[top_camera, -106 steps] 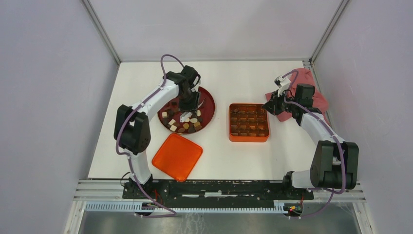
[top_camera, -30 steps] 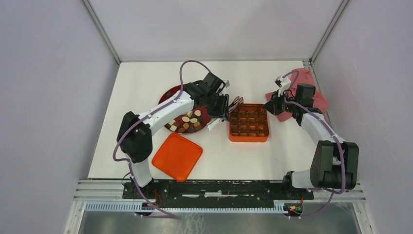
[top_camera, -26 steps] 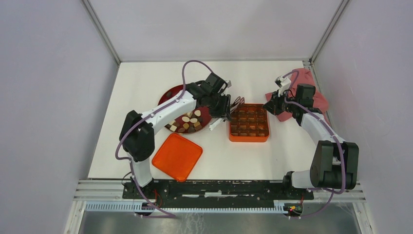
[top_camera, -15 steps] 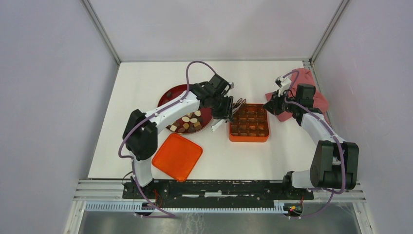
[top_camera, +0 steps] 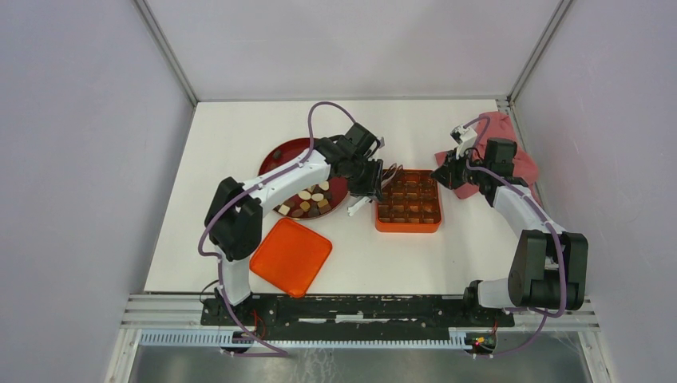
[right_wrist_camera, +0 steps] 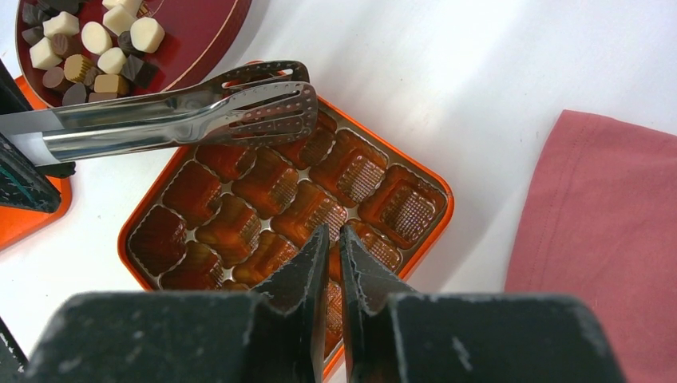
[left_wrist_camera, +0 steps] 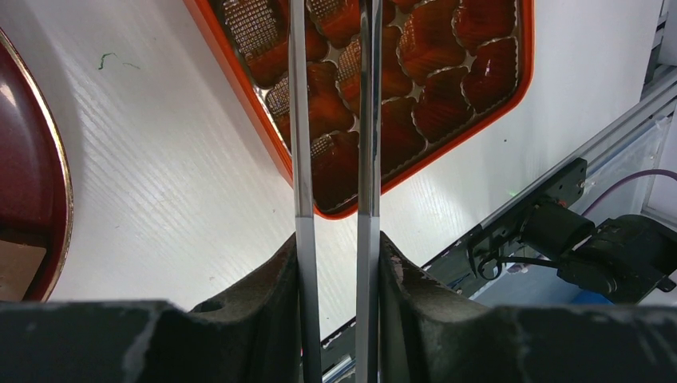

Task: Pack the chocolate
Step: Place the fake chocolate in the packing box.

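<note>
Chocolate [right_wrist_camera: 96, 40], upper left of the right wrist view: probably light, brittle and slippery, so I pinch the sides gently. My left fingers [left_wrist_camera: 255, 319] clamp the tongs [right_wrist_camera: 184, 112]; my right fingers [right_wrist_camera: 299, 303] sit nearly closed, empty.

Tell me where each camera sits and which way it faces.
Top: above and behind the robot, looking down at the table; left arm and right arm show.
Left wrist: on the left arm, looking along the left gripper and its tongs onto the box.
Right wrist: on the right arm, looking past the right gripper at box, plate, cloth.
Shared: box and tongs appear in all three.
</note>
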Robot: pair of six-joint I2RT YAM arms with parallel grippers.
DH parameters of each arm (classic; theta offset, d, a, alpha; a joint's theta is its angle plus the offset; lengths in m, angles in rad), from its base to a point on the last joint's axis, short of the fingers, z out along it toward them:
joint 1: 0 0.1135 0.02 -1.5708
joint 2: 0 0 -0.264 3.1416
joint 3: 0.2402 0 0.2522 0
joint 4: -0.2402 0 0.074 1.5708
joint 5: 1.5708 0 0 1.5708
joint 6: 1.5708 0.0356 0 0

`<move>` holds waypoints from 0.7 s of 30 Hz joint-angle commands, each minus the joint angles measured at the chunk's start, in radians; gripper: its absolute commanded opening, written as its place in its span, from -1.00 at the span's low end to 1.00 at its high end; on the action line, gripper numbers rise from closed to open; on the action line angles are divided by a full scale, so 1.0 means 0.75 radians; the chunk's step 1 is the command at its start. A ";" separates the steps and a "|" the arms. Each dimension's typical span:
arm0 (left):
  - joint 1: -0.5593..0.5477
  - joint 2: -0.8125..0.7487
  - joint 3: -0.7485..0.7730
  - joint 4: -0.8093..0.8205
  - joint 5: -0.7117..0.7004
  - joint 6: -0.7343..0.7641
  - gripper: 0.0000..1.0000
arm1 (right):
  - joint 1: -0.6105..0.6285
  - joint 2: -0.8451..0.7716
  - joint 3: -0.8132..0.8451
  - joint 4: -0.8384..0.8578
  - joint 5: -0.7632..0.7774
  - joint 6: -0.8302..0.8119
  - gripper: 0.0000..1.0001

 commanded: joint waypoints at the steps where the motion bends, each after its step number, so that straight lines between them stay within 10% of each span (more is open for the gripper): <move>1: -0.012 0.003 0.065 0.029 -0.018 -0.010 -0.21 | -0.006 -0.029 -0.008 0.051 -0.011 0.000 -0.71; 21: -0.009 -0.143 0.058 0.057 -0.015 -0.053 -0.29 | -0.008 -0.038 -0.004 0.044 -0.015 -0.003 -0.71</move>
